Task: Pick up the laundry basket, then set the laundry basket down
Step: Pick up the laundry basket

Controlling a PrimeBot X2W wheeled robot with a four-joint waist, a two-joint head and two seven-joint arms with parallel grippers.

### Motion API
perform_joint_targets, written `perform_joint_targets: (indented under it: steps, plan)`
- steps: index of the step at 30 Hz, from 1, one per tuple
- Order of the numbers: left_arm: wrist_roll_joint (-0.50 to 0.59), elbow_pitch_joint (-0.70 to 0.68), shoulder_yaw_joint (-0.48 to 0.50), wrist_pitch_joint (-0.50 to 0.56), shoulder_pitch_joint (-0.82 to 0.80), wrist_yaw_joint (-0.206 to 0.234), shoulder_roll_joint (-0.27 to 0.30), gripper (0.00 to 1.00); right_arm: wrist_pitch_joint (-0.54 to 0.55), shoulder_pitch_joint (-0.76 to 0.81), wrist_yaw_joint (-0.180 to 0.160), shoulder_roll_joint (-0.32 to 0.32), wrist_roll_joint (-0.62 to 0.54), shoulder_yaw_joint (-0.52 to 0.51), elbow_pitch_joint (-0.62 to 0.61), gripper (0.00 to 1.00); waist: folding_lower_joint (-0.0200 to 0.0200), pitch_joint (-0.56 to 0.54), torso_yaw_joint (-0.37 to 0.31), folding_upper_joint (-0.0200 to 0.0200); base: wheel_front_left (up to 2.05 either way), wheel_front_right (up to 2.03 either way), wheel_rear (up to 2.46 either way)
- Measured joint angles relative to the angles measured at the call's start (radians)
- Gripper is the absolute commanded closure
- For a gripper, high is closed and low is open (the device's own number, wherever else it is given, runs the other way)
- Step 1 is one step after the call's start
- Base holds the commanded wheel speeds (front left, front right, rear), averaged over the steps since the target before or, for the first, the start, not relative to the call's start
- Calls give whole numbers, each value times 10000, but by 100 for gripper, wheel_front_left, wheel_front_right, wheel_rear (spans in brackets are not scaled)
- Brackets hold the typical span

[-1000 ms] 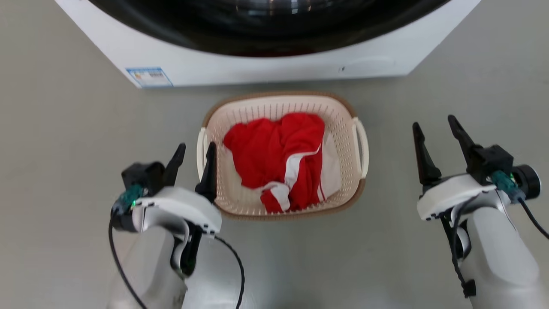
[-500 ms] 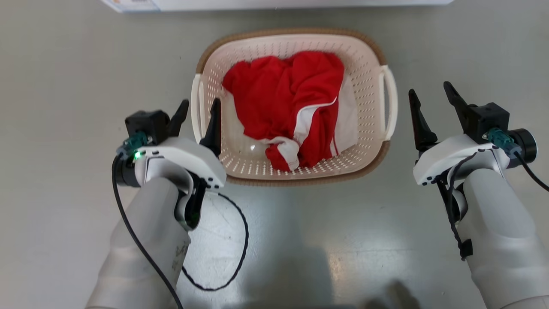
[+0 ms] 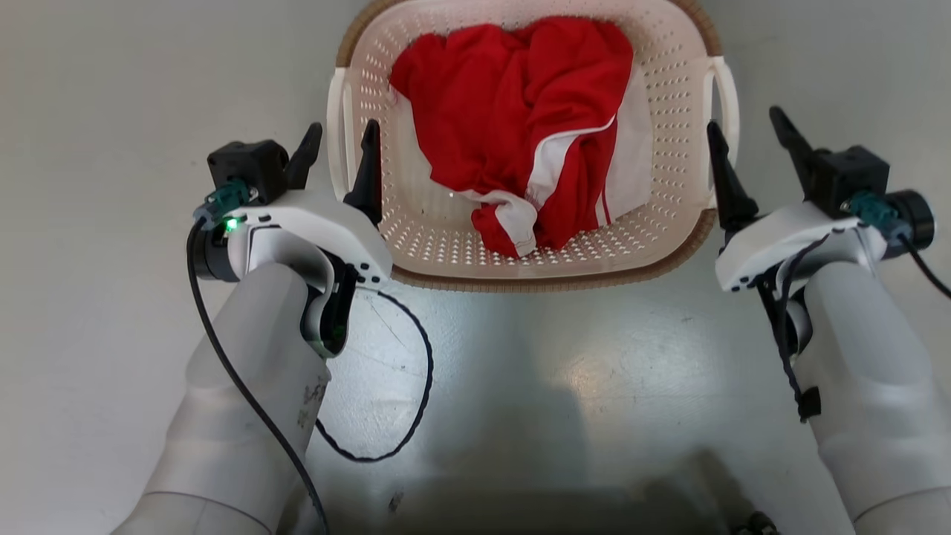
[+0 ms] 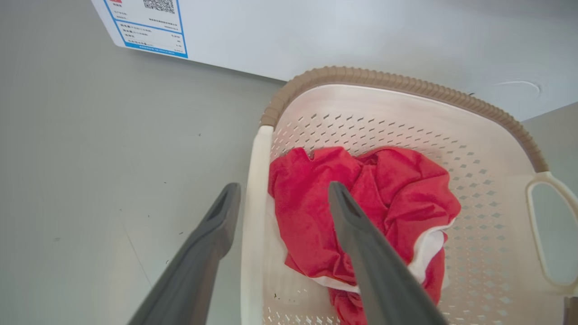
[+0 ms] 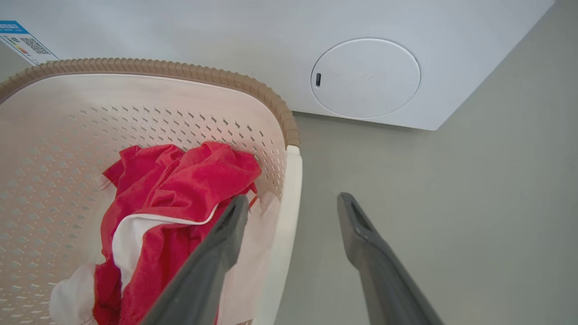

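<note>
Straddling laundry basket (image 3: pixel 669 111) handles (image 3: pixel 726 82), left gripper (image 3: pixel 342 130), right gripper (image 3: pixel 744 120) (both spread wide)

L gripper (image 3: pixel 342 141) jaws spread, straddling the white plastic side handle (image 4: pixel 255 216) of the cream-white perforated plastic laundry basket w/ brown rim band (image 3: pixel 550 281). The bar sits btwn the fingers. Bare grey floor (image 3: pixel 96 148) is free outside the outer finger; a crumpled red-and-white garment (image 4: pixel 384 198) crowds the inner one. R gripper (image 3: pixel 745 122) likewise spread across the opposite white handle (image 5: pixel 286 203): cloth close by inner finger, open floor beyond outer finger. Ahead of both sets of fingertips, past the basket's far rim, a white washing-machine front panel (image 5: pixel 203 40) blocks the way.
</note>
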Motion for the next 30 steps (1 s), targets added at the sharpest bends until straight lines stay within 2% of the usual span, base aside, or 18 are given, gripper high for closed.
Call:
perform_joint_targets:
  steps: [12,19,30]
  plan:
    - [12,313,-267,-2,-683,-46,-8,0,0,-579,0,-61,-15,178,205,0,0,830,169,0,0,0,0]
    - [8,892,-823,-2,-1078,-46,-12,0,0,-890,0,102,-36,117,700,0,0,881,172,0,0,0,0]
    - [-42,1758,-1141,-2,-1679,19,-23,0,-2,-1427,0,410,-458,-422,1613,0,0,855,23,0,0,0,0]
